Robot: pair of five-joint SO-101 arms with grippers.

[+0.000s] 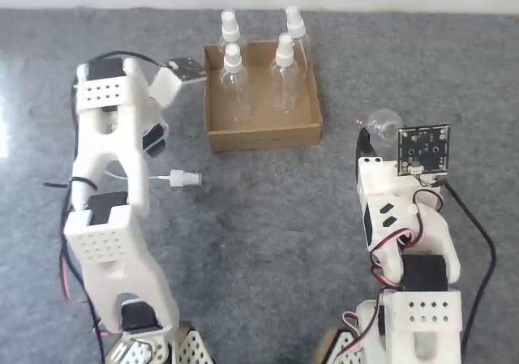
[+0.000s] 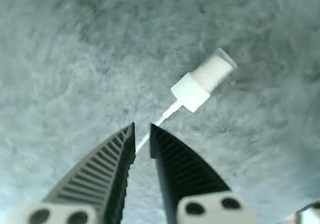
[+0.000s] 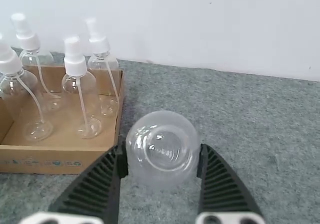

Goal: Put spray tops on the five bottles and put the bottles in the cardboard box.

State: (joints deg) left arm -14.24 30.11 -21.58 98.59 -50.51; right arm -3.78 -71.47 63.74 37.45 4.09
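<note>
Right end effector (image 3: pixel 161 156): clamps your last bottle (image 3: pixel 161 141)
Left end effector (image 2: pixel 142 129): barely spread astride spray top (image 2: pixel 202 87)
Next: pinch, cap

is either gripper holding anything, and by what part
Right gripper holds the clear bottle by its round body, a finger on each side. Left gripper is narrowly open astride the spray top tube, not clamping it.

The light was bright and even. Shadows on the worktop (image 1: pixel 268 218) were soft and faint; the clear bottle (image 3: pixel 162 149) carried small glints.
</note>
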